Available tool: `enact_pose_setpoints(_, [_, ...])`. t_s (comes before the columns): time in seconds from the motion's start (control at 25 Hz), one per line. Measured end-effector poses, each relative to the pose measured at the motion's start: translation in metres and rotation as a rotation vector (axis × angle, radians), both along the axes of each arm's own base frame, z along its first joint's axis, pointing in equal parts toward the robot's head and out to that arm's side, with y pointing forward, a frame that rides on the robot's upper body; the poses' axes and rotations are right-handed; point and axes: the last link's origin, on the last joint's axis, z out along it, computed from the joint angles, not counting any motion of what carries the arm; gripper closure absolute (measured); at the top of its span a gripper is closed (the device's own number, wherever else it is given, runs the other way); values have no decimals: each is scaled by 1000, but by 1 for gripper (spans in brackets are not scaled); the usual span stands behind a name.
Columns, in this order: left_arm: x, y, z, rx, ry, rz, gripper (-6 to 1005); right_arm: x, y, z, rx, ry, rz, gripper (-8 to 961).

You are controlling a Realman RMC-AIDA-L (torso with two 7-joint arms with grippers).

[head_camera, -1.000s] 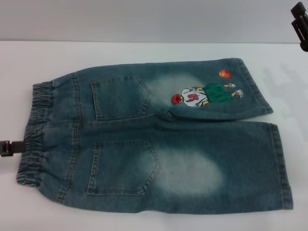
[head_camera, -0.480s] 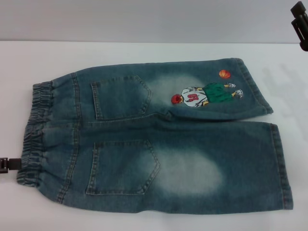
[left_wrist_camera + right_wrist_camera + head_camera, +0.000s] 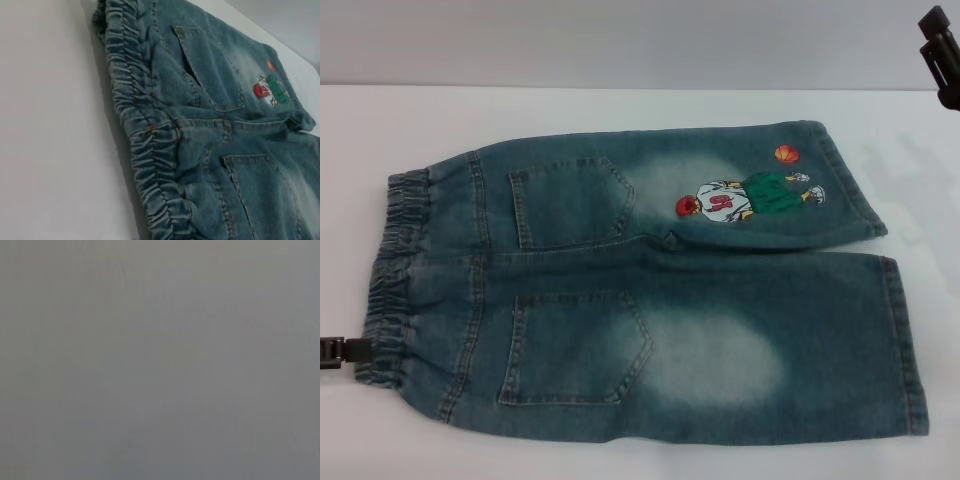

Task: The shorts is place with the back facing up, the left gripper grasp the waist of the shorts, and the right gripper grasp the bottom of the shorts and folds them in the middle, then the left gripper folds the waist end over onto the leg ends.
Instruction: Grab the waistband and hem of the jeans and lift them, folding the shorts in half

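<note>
- The left gripper (image 3: 342, 351) is showing only as a dark tip at the left edge of the head view, sitting just beside the near end of the waistband (image 3: 390, 275); whether it is touching the cloth cannot be told, and its fingers are spread wide.
- The denim shorts (image 3: 650, 300) are lying flat on the white table (image 3: 620, 110), back pockets facing up, with the gathered elastic waist pointing to the left and the two leg ends to the right.
- A cartoon basketball-player patch (image 3: 745, 197) is showing on the far leg, with a small orange ball (image 3: 786, 154) stitched just beyond it.
- The right gripper (image 3: 942, 50) is hanging at the far right corner, well apart from the leg hems (image 3: 910, 350); its finger state cannot be told, and its wrist view is giving only plain grey.
</note>
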Motion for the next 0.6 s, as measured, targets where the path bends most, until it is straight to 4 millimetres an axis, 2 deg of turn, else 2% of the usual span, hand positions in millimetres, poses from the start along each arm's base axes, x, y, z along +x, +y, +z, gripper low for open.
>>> enact_pose_setpoints(0.6, [-8, 2, -6, 12, 46, 43, 166, 3, -3, -1, 0, 3, -11, 385])
